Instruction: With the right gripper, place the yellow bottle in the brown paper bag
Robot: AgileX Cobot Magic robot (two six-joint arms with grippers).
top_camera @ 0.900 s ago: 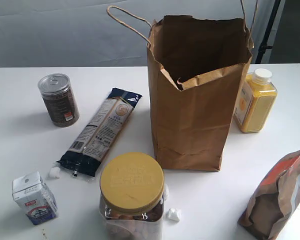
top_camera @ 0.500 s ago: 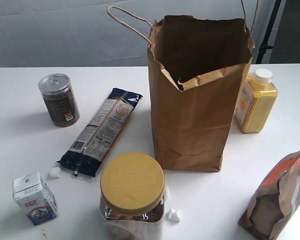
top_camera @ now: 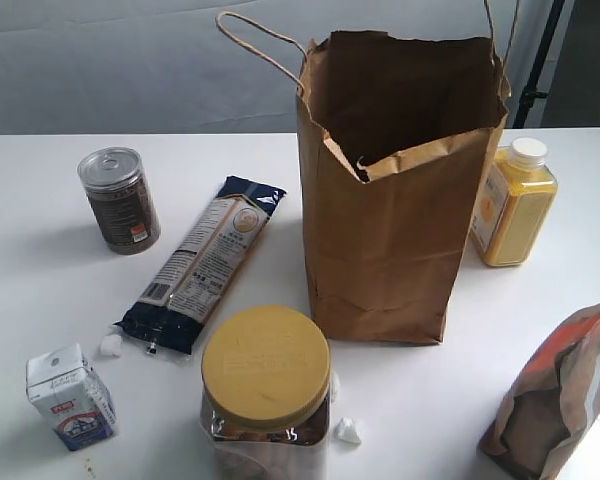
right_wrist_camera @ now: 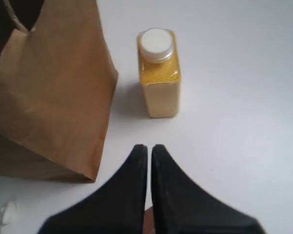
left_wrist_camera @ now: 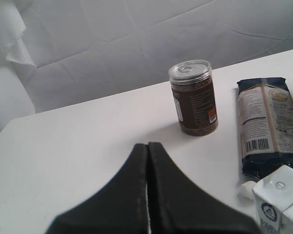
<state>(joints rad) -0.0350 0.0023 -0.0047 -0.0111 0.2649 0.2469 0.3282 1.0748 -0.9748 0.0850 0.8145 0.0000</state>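
Spread right gripper [right_wrist_camera: 149, 146], now pressed together and empty, before reaching bottle [right_wrist_camera: 158, 78], or risk toppling it. Avoid brushing bag [top_camera: 400, 200] just beside: could shift or crumple.

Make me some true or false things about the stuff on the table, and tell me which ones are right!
1. The yellow bottle stands upright beside the brown paper bag. True.
2. The right pincer is holding the yellow bottle. False: it is shut on nothing, apart from the bottle.
3. The brown paper bag lies flat. False: it stands upright with its top open.
4. The big jar has a blue lid. False: its lid is yellow.
5. The round tin stands upright on the table. True.
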